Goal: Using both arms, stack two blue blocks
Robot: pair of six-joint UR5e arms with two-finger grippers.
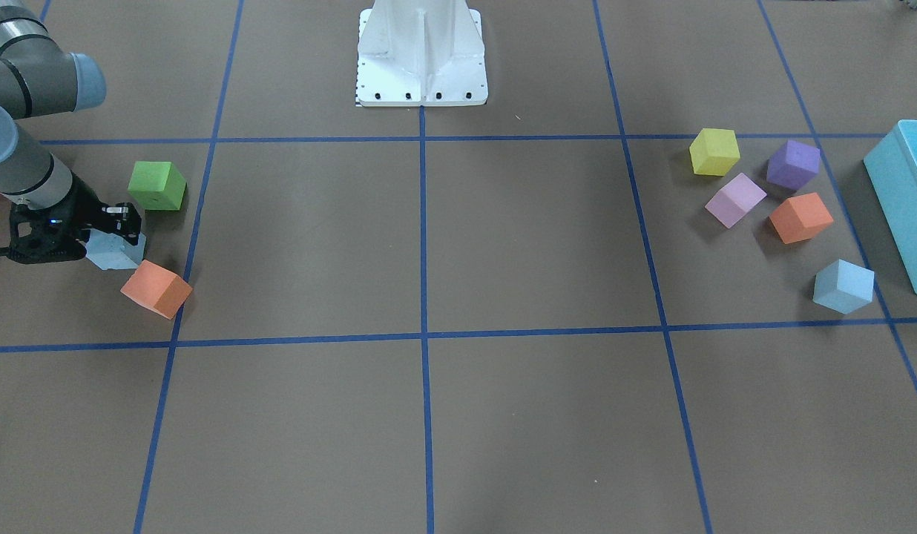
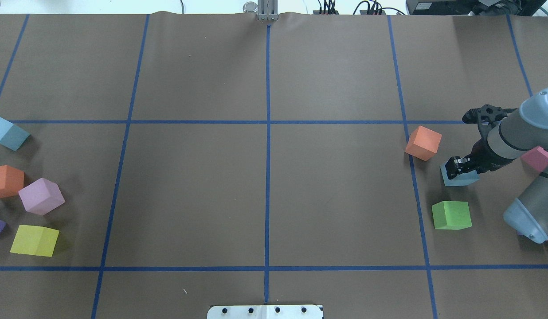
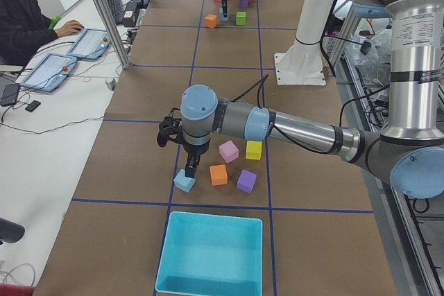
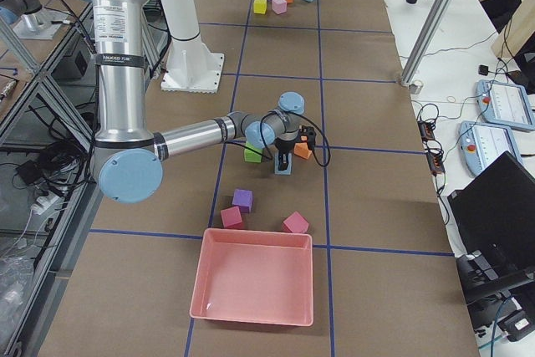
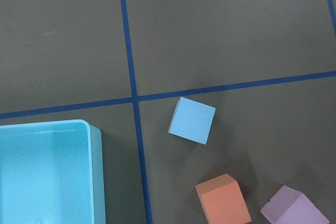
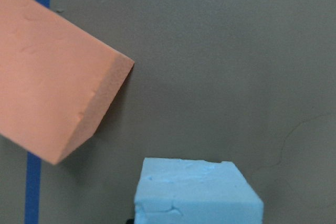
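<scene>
The right arm [image 4: 201, 131] reaches out low over the worktop [image 2: 336, 190], and its wrist bends down. The right pincer [image 2: 460, 165] sits right on top of one blue block [image 2: 453, 179]. I cannot tell if it is squeezing the block or just around it. This block is between an orange cube [image 2: 423, 142] and a green cube [image 2: 452, 215], and both are near it. The orange one is very near, but not touching.

The left arm [image 3: 291, 126] stretches out long at the other end of the worktop. The left pincer [image 3: 191, 168] points down over the other blue block [image 3: 184, 182]. I cannot tell if it is open or closed. That block sits alone by a blue tape line, close to the big turquoise bin [image 3: 208, 254]. A second orange cube [image 3: 218, 175] is just beside it, with a pale purple cube [image 3: 229, 150] a bit farther off.

The two blue blocks are well apart, one at each end.

The left arm shows up only in the side view. The right wrist camera shows the blue block up close at the bottom, but no fingers. The right side view also shows a pink tray [image 4: 251, 277] near the right arm.
</scene>
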